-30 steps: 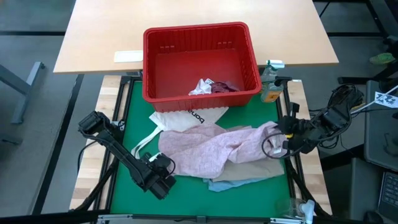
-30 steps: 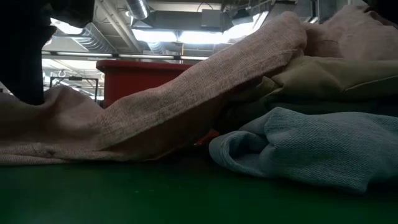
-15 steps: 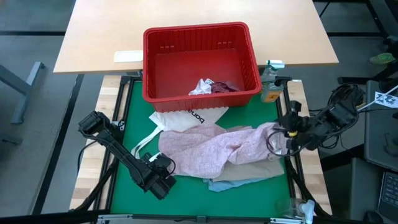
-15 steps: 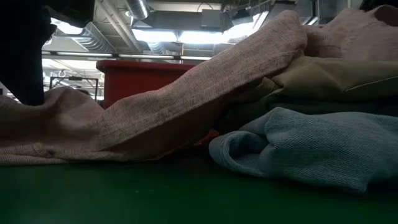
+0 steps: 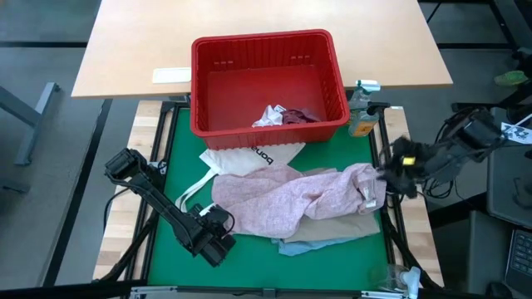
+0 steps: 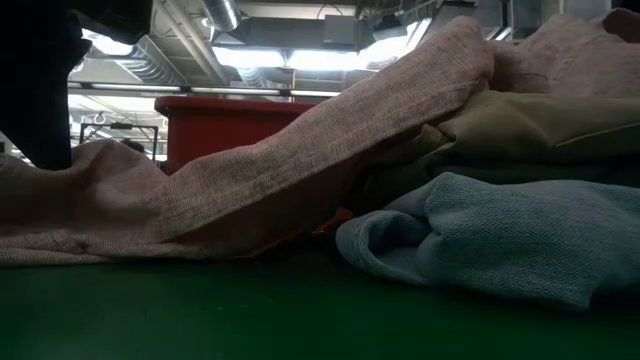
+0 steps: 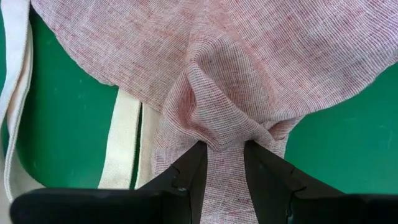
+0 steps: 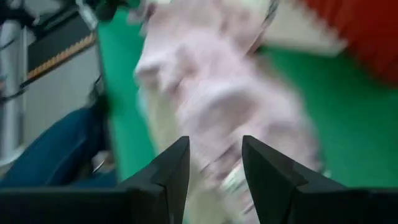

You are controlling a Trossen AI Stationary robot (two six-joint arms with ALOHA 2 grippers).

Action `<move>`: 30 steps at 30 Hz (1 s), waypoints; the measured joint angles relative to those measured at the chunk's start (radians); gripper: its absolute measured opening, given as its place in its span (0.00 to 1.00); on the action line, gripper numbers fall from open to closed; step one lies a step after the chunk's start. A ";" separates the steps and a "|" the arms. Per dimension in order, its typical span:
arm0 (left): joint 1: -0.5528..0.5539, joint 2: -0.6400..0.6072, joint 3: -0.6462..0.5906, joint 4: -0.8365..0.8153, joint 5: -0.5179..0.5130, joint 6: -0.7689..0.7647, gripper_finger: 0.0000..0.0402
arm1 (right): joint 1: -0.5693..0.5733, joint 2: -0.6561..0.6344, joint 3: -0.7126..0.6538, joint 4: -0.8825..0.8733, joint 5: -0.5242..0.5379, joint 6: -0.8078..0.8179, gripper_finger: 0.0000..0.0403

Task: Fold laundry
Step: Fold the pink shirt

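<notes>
Meanwhile the left gripper (image 7: 222, 152) pinches a bunched corner of the pink cloth (image 5: 287, 199) — the right gripper (image 8: 215, 155) hangs open, empty, above the table's right edge.

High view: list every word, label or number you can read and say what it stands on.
Black lettering on the white tote bag, seen upside down and partly hidden under the red basket: too small to read for certain.
Label on the bottle beside the basket: too small to read.
Nothing else legible.
</notes>
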 joint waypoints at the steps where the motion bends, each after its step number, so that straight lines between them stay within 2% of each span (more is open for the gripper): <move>1: 0.000 0.000 0.000 0.000 -0.001 0.000 0.25 | 0.000 0.007 -0.022 0.024 -0.047 0.018 0.36; 6: 0.000 0.000 0.000 0.012 -0.040 -0.001 0.25 | 0.001 0.042 -0.179 0.172 -0.258 0.024 0.36; 9: 0.000 0.000 0.000 0.030 -0.075 -0.001 0.25 | 0.001 0.063 -0.268 0.202 -0.286 0.016 0.36; 13: 0.000 0.000 0.000 0.040 -0.080 0.000 0.25 | -0.001 0.101 -0.386 0.201 -0.354 0.014 0.36; 16: 0.000 0.000 0.000 0.040 -0.080 0.000 0.25 | 0.000 0.127 -0.449 0.205 -0.364 0.014 0.36; 21: 0.000 0.000 0.000 0.041 -0.079 0.000 0.25 | 0.000 0.163 -0.488 0.233 -0.405 0.019 0.36; 27: 0.000 0.000 0.000 0.043 -0.079 0.000 0.25 | 0.000 0.165 -0.485 0.287 -0.554 0.021 0.36; 30: 0.000 0.000 0.000 0.043 -0.079 0.000 0.25 | 0.000 0.165 -0.474 0.340 -0.588 0.049 0.36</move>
